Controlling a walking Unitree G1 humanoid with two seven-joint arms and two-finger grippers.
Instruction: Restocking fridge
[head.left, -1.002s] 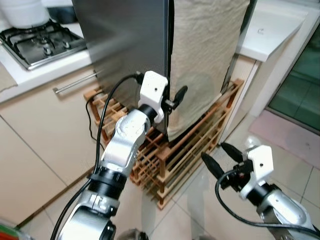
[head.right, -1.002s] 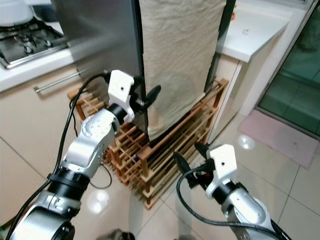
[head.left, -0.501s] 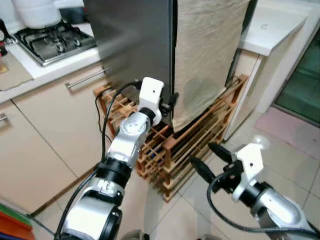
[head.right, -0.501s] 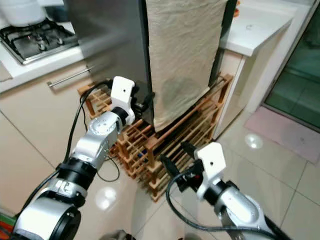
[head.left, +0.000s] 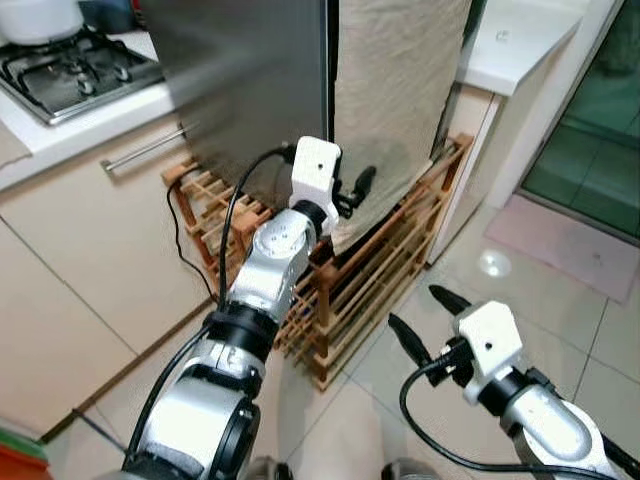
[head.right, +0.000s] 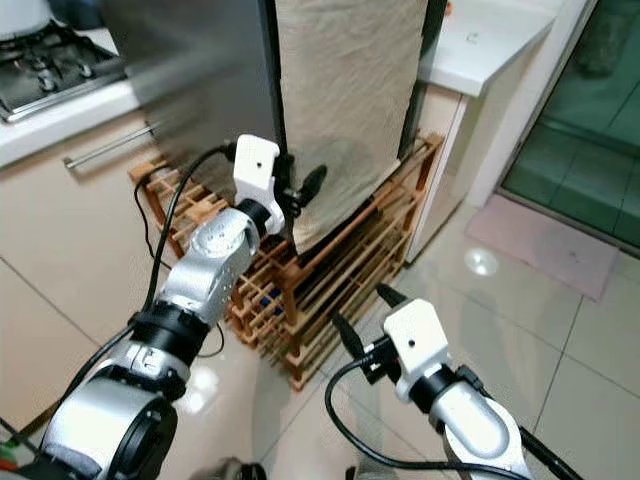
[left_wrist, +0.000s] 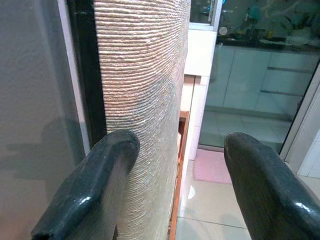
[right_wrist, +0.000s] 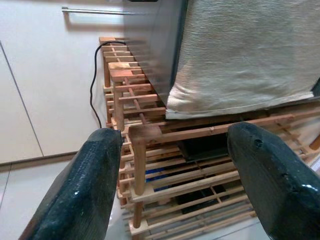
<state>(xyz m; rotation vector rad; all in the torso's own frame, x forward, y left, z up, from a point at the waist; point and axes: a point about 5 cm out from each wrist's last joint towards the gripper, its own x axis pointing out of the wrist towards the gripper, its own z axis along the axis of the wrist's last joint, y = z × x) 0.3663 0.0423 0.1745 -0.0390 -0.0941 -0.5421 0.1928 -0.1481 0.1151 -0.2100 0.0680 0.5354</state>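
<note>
Jaws of both grippers stand wide apart and hold nothing. The left gripper (head.left: 352, 192) is raised at the lower front corner of the fridge (head.left: 250, 90), where the steel door edge meets a beige cloth (head.left: 395, 90) that hangs down the fridge front. In the left wrist view, one finger (left_wrist: 92, 190) lies just beside the black door seam and the ribbed cloth, and the other finger (left_wrist: 270, 192) stands out in open air; contact with the cloth cannot be confirmed. The left arm (head.left: 270, 265) reaches forward and up from the shoulder, elbow bent, with a black cable looped along it to the white wrist housing. The right gripper (head.left: 420, 320) is held low over the tiled floor (head.left: 560, 290), well apart from the fridge, its fingers pointing toward a wooden rack (head.left: 370, 270). The right forearm extends from the lower right, with its own cable looped beneath the wrist. In the right wrist view, the fingers frame the rack and the cloth's hem (right_wrist: 240, 107), which hangs just above the rack's top rail. The rack stands on the floor under the fridge. To the left, a tabletop (head.left: 90, 110) over cream cabinets carries a gas hob (head.left: 70, 65).
</note>
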